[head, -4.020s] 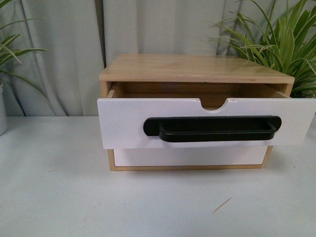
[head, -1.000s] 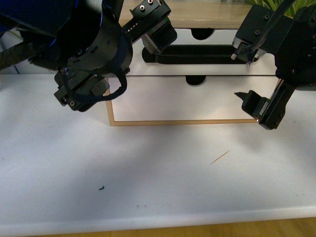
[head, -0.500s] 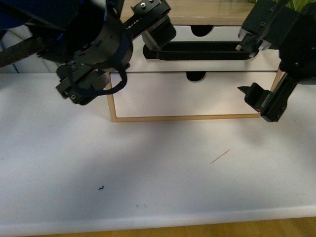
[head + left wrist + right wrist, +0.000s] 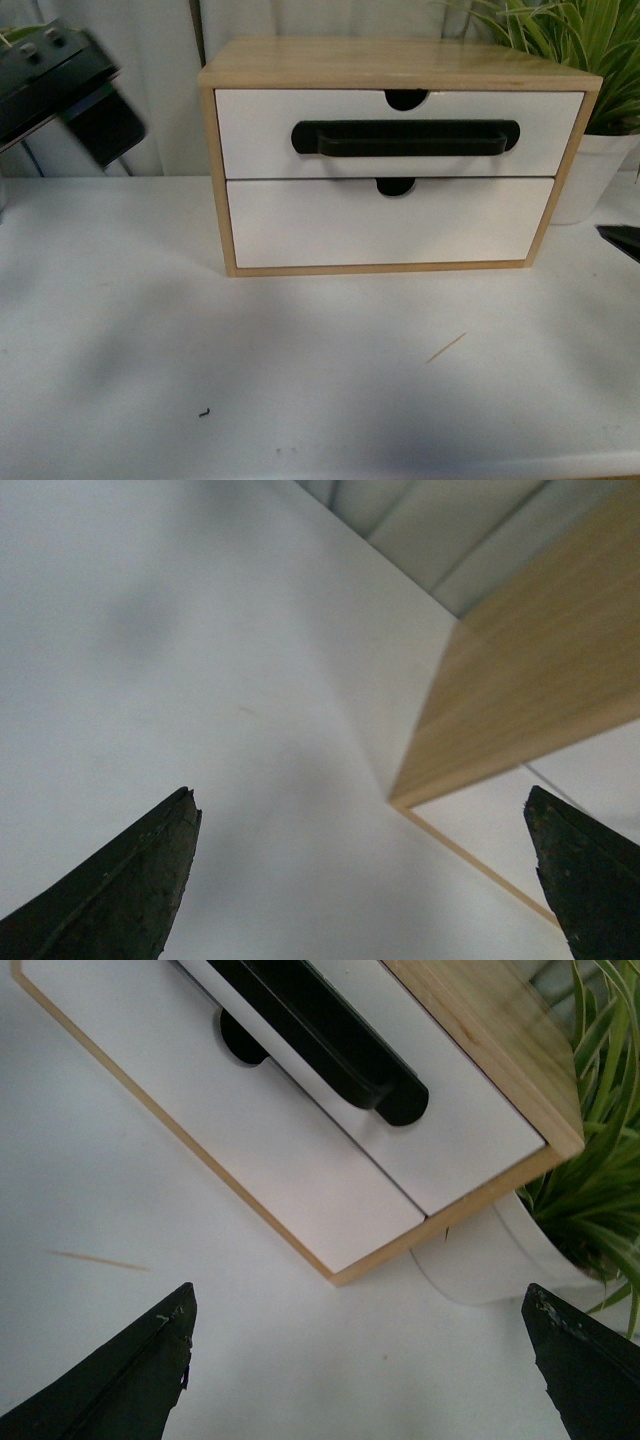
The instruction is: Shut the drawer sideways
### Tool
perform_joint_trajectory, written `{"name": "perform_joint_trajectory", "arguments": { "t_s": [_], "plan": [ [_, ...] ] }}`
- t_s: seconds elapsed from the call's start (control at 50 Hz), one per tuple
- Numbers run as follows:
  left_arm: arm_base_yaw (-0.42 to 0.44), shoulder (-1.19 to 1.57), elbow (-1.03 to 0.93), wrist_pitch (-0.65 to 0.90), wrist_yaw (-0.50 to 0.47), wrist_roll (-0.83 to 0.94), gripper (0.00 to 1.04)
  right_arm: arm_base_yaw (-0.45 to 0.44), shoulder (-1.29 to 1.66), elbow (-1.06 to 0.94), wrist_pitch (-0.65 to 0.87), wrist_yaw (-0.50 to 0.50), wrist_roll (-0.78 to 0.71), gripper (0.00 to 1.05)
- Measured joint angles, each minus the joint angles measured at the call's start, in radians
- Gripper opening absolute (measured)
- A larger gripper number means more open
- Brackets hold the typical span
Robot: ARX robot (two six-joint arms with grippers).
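The white-fronted drawer [image 4: 400,132] with its long black bar handle [image 4: 405,137] and half-round notch sits flush in the light wood cabinet [image 4: 390,62], above the plain white drawer [image 4: 380,222]. It also shows in the right wrist view [image 4: 460,1130] with the handle [image 4: 320,1030]. My left gripper [image 4: 358,800] is open and empty over the table beside the cabinet's left side [image 4: 530,690]. My right gripper [image 4: 357,1295] is open and empty, off the cabinet's right front corner. In the front view only a blurred part of the left arm [image 4: 60,90] and a tip of the right gripper [image 4: 620,240] show.
A white pot [image 4: 590,175] with a green plant [image 4: 575,40] stands right of the cabinet, close to the right gripper [image 4: 490,1260]. A thin wooden splinter [image 4: 447,347] and a small black speck [image 4: 204,411] lie on the white table [image 4: 120,330]. Grey curtains hang behind.
Four seconds ago the drawer stood pulled out; now it is flush. Since half a second ago both arms have drawn back from the cabinet front to the edges of the front view.
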Motion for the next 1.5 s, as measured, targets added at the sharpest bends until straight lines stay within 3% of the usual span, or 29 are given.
{"name": "perform_joint_trajectory", "arguments": {
  "t_s": [0.24,0.4,0.48,0.74,0.8,0.86,0.9,0.96,1.04,1.3,1.4,1.5],
  "plan": [
    [-0.024,-0.235,-0.206,-0.195,-0.166,-0.072,0.99,-0.108,-0.363,-0.17,-0.169,-0.101,0.105,0.96],
    [-0.057,-0.329,-0.276,-0.386,-0.325,-0.119,0.99,-0.193,-0.576,-0.231,-0.28,-0.177,0.142,0.96],
    [-0.074,-0.39,-0.316,-0.489,-0.452,-0.145,0.99,-0.261,-0.71,-0.272,-0.35,-0.232,0.172,0.96],
    [-0.078,-0.415,-0.331,-0.533,-0.463,-0.206,0.99,-0.289,-0.758,-0.282,-0.359,-0.238,0.208,0.96],
    [-0.036,-0.464,-0.404,-0.341,-0.294,-0.097,0.93,-0.262,-0.776,-0.309,-0.289,-0.142,0.274,0.91],
    [0.043,-0.58,-0.581,0.034,0.039,0.166,0.8,-0.209,-0.816,-0.36,-0.18,0.066,0.428,0.8],
    [0.09,-0.643,-0.668,0.274,0.199,0.38,0.71,-0.183,-0.842,-0.383,-0.156,0.179,0.554,0.7],
    [0.128,-0.716,-0.671,0.421,0.316,0.563,0.6,-0.154,-0.867,-0.397,-0.157,0.248,0.636,0.6],
    [0.176,-0.811,-0.671,0.407,0.402,0.738,0.44,-0.063,-0.898,-0.42,-0.167,0.316,0.707,0.42],
    [0.274,-0.959,-0.675,0.259,0.498,0.848,0.04,-0.053,-0.966,-0.454,-0.199,0.328,0.742,0.02],
    [0.309,-1.012,-0.675,0.205,0.528,0.858,0.04,-0.053,-0.996,-0.464,-0.217,0.327,0.743,0.01],
    [0.415,-1.071,-0.675,0.148,0.648,0.866,0.04,-0.052,-1.025,-0.476,-0.237,0.328,0.745,0.01]
  ]
}}
